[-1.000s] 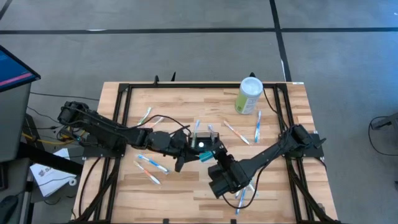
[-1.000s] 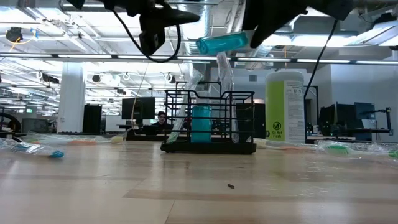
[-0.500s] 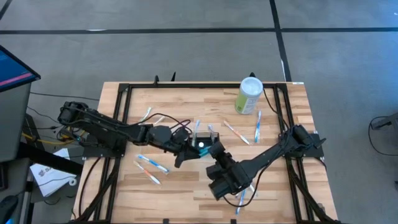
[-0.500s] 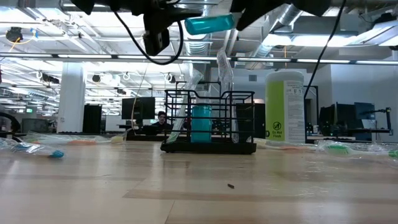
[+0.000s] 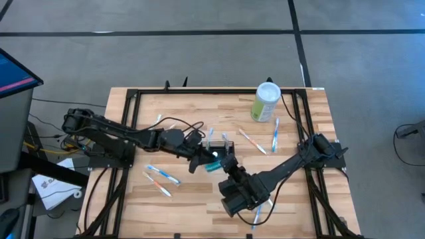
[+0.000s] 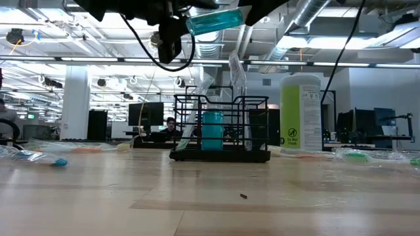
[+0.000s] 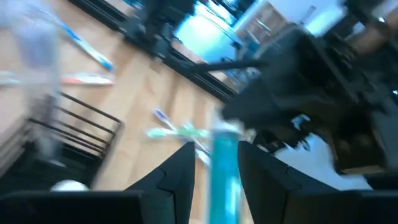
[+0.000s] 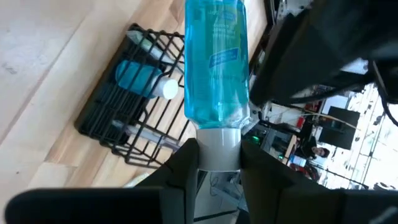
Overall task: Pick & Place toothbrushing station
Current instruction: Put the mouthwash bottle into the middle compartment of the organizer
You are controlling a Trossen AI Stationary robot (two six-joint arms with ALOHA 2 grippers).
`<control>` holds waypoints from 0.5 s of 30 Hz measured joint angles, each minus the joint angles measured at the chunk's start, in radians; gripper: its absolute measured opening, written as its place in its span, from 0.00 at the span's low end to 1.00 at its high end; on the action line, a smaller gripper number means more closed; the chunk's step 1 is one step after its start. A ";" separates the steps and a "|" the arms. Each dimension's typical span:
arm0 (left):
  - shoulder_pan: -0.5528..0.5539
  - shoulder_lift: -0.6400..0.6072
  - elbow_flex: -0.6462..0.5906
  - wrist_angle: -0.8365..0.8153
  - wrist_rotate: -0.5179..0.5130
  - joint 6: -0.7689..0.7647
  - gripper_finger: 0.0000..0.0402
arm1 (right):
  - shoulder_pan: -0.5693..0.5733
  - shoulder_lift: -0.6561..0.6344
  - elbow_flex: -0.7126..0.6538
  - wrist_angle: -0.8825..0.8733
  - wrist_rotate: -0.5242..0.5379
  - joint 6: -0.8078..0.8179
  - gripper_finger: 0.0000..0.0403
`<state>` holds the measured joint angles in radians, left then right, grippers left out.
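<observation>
Above the toothbrushing station (image 5: 218, 149) — blue bottle (image 8: 216, 62) now farther left, right tool (image 8: 217, 163) clamped on it, left tool (image 7: 214, 171) beside it.

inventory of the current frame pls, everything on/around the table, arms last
wire caddy: 1, black, table centre; already holds a teal item and toothbrushes
teal tube: 1, translucent teal with white cap, held in the air over the caddy's near side
canister: 1, pale green with white lid, far right of table, upright
loose toothbrushes: several, mostly blue and white, scattered left, centre-right and near edge
table: 1, light wood with black frame
person: 1, seated far back in the room, low view
left claw: beside the tube; whether it grips is unclear
right claw: closed on the tube's white cap end
</observation>
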<state>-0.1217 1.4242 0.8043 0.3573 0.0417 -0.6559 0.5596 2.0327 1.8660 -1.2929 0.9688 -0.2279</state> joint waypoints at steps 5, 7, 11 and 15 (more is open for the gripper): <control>0.001 0.000 0.000 0.001 0.022 0.000 0.29 | 0.002 0.000 0.000 -0.001 0.017 -0.015 0.22; -0.001 0.009 0.000 0.007 0.051 -0.006 0.29 | -0.008 0.000 0.000 -0.004 0.020 -0.015 0.22; -0.002 0.013 -0.002 -0.003 0.074 -0.015 0.29 | -0.019 0.000 0.000 -0.007 0.030 -0.022 0.22; -0.002 0.013 -0.001 -0.005 0.080 -0.025 0.29 | -0.019 0.000 0.000 0.000 0.034 -0.034 0.22</control>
<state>-0.1238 1.4372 0.8032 0.3527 0.1215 -0.6811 0.5405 2.0327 1.8660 -1.2930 1.0029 -0.2623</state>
